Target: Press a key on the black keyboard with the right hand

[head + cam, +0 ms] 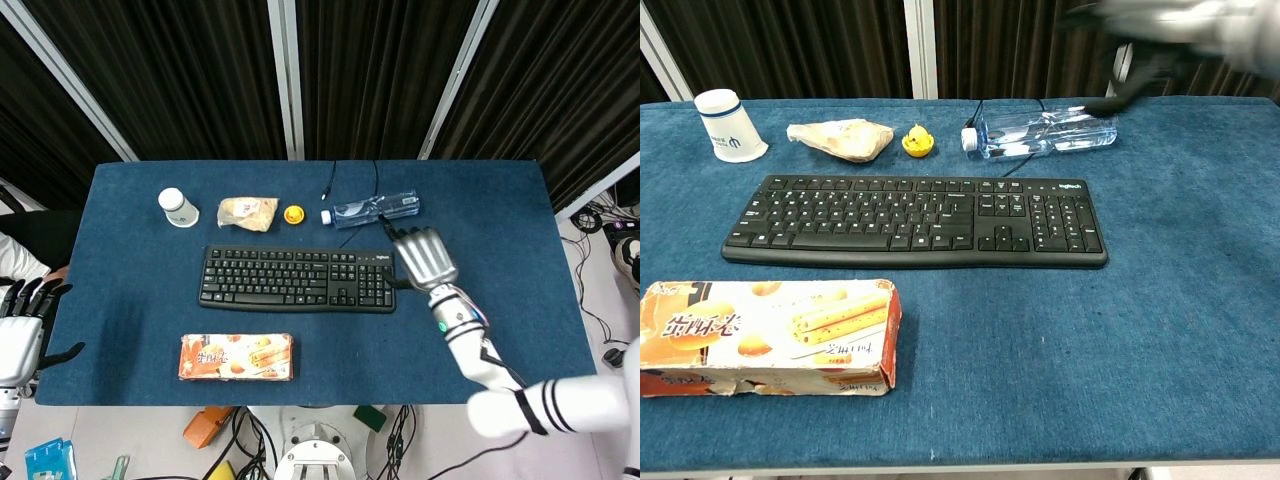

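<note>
The black keyboard (297,279) lies flat in the middle of the blue table (490,210), and in the chest view the keyboard (910,218) is fully uncovered. My right hand (425,257) is lifted above the table just past the keyboard's right end, index finger and thumb out and the other fingers curled, holding nothing and touching no key. In the chest view it is only a blurred streak (1145,40) at the top right, above the bottle. My left hand (20,330) hangs off the table's left edge with its fingers apart and nothing in it.
Behind the keyboard stand a white cup (178,207), a wrapped pastry (247,212), a small yellow object (293,214) and a lying water bottle (372,209) with a black cable beside it. A snack box (236,357) lies near the front edge.
</note>
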Controlling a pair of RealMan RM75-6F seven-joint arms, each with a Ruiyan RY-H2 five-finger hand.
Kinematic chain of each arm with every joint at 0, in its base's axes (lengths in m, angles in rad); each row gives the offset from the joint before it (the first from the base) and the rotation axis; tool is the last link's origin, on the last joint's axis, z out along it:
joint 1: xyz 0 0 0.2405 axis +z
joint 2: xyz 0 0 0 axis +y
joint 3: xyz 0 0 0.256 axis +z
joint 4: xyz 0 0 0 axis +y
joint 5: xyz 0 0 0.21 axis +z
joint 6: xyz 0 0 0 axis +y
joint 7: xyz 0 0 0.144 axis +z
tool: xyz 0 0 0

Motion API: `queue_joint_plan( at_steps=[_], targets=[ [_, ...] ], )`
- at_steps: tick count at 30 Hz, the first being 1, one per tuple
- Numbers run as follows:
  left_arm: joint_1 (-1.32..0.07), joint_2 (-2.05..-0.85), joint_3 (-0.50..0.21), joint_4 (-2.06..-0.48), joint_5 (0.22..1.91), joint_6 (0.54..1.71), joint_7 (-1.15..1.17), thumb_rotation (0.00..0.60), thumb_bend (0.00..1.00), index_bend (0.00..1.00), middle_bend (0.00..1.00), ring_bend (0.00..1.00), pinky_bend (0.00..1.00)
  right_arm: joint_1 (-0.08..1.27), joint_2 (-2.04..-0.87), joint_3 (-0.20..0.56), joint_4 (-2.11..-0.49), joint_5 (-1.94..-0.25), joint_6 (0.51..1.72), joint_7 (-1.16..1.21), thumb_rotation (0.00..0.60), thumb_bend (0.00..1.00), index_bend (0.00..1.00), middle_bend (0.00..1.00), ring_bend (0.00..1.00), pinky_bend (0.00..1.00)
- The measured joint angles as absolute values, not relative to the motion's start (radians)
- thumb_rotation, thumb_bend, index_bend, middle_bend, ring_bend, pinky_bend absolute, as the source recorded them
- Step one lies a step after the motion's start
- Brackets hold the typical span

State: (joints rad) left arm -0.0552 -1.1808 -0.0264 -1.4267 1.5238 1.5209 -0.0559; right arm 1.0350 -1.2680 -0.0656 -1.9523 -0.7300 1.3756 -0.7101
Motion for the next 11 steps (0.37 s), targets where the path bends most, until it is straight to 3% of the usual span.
queue_joint_plan(
  at_steps=[1, 11],
  targets=[
    [-0.056, -1.182, -0.027, -1.426, 1.526, 1.521, -0.057, 0.600, 0.12, 0.17, 0.14, 0.08, 0.00, 0.995, -1.254, -0.087, -1.961, -0.778, 1.407, -0.683, 0.341, 0.08, 0.00, 0.00, 0.00, 0.00],
    [-0.064, -1.188, -0.031, -1.428, 1.531, 1.522, -0.055, 0.600, 0.11, 0.17, 0.14, 0.08, 0.00, 0.530, -1.186, -0.277, -1.861, -1.202, 1.724, -0.335, 0.313, 0.07, 0.00, 0.00, 0.00, 0.00]
  ],
)
